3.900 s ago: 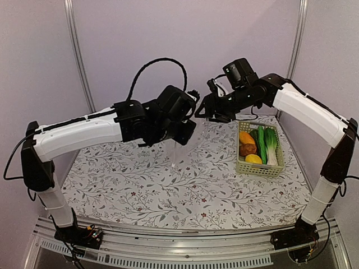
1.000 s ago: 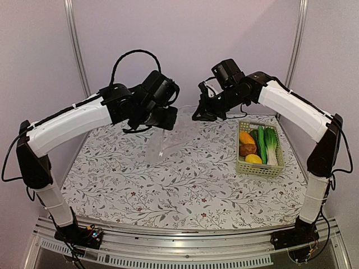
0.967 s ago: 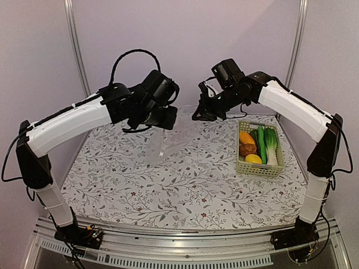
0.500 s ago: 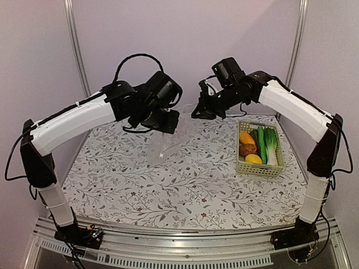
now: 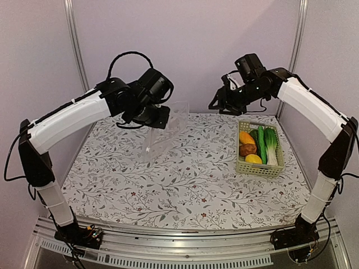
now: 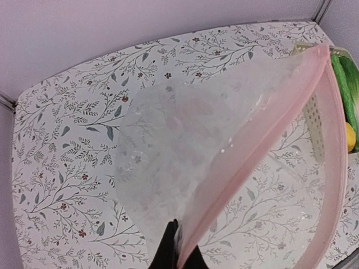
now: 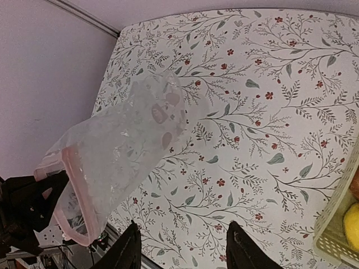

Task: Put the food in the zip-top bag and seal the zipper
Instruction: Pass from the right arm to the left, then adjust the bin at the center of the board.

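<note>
The clear zip-top bag [image 5: 166, 129] hangs from my left gripper [image 5: 161, 119], which is shut on its mouth edge and holds it above the floral table. In the left wrist view the bag [image 6: 207, 151] hangs open, its pink zipper strip [image 6: 269, 162] running up from my fingers [image 6: 168, 252]. My right gripper [image 5: 220, 107] is open, empty and raised to the right of the bag; the right wrist view shows the bag [image 7: 118, 151] at the left. The food [image 5: 257, 145] lies in the pale green basket [image 5: 259, 170] at the right: orange oval, potato, lemon, cucumber, leafy green.
The table has a floral cloth [image 5: 185, 185]. The basket's corner [image 7: 336, 235] with the lemon [image 7: 350, 224] shows at the right wrist view's right edge. Walls and metal posts [image 5: 76, 50] stand behind.
My right gripper has moved right, away from the bag. My left gripper still holds the bag, which hangs from it.
</note>
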Controlling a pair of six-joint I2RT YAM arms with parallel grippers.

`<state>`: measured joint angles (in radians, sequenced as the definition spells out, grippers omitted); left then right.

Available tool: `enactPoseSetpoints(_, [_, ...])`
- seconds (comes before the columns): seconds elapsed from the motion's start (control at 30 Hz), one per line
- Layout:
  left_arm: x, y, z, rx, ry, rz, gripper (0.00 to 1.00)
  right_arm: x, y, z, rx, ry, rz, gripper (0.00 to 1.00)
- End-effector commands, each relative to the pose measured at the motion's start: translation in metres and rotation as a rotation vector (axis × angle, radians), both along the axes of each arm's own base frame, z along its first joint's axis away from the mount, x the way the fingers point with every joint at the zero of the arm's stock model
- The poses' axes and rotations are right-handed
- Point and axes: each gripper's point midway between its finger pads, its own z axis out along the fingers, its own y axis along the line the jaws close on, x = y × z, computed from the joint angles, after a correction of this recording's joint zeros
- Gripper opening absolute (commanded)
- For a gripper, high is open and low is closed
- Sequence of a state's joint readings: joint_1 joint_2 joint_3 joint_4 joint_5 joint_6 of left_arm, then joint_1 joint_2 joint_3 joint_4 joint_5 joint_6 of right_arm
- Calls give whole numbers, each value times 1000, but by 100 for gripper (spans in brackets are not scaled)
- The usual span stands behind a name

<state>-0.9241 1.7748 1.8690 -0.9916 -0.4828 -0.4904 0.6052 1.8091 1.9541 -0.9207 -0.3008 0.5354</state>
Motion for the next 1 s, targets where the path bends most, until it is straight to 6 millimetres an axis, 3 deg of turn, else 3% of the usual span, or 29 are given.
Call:
enactPoseSetpoints(0.0, [2, 33, 18, 3, -35, 47, 0, 14, -57, -39, -184, 2, -111, 50])
enactPoseSetpoints(0.17, [0, 46, 33, -9, -65, 54, 0, 36, -90, -103, -340, 64, -199, 48])
enactPoseSetpoints(0.37, [-3, 57, 40, -13, -76, 60, 0, 56, -108, -150, -447, 110, -245, 46])
enactPoseSetpoints(0.57, [-6, 64, 43, -20, -82, 72, 0, 52, -117, -195, -532, 181, -245, 44])
enactPoseSetpoints(0.77, [-7, 66, 41, -22, -81, 75, 0, 42, -124, -210, -547, 200, -263, 42])
enactPoseSetpoints(0.97, [-6, 62, 31, -12, -62, 53, 0, 43, -124, -191, -526, 165, -264, 42])
